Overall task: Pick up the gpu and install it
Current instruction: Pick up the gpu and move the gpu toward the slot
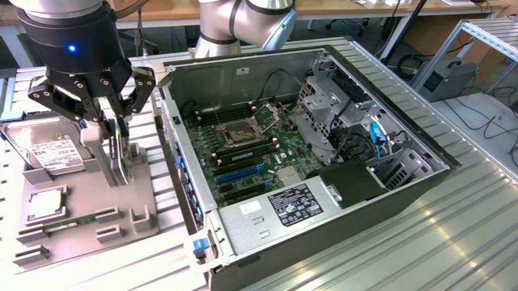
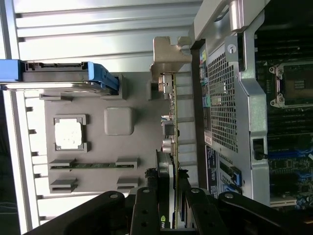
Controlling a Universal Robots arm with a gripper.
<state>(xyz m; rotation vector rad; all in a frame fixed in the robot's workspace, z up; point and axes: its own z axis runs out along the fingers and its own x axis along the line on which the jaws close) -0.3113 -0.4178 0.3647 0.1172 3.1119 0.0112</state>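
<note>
**A:** Now, where is the gpu [image 1: 123, 154] [image 2: 165, 166] to be found?

**B:** It is seen outside the open computer case [image 1: 404, 194] [image 2: 225, 112], just beside the case's perforated wall. It is stood on edge over the grey holder tray [image 1: 137, 200] [image 2: 142, 142] that is laid along that wall. Its silvery bracket [image 2: 168, 54] is turned to the end away from the gripper.

**A:** And how is the gripper [image 1: 116, 124] [image 2: 167, 196] set?

**B:** It is placed straight above the card, with its fingers closed on the card's two faces, so the gpu is grasped. Whether the card's lower edge is lifted clear of the tray cannot be told.

**A:** What else is kept on the tray?

**B:** A hard drive [image 1: 48, 151] [image 2: 54, 77], a processor chip [image 1: 45, 206] [image 2: 68, 133] and a memory stick [image 1: 73, 222] [image 2: 93, 165] are lodged there, all farther from the case than the card.

**A:** And inside the case?

**B:** The motherboard [image 1: 242, 151] is exposed on the case's floor, and blue slots [image 1: 239, 174] are seen on it, near the wall that faces the tray.
</note>
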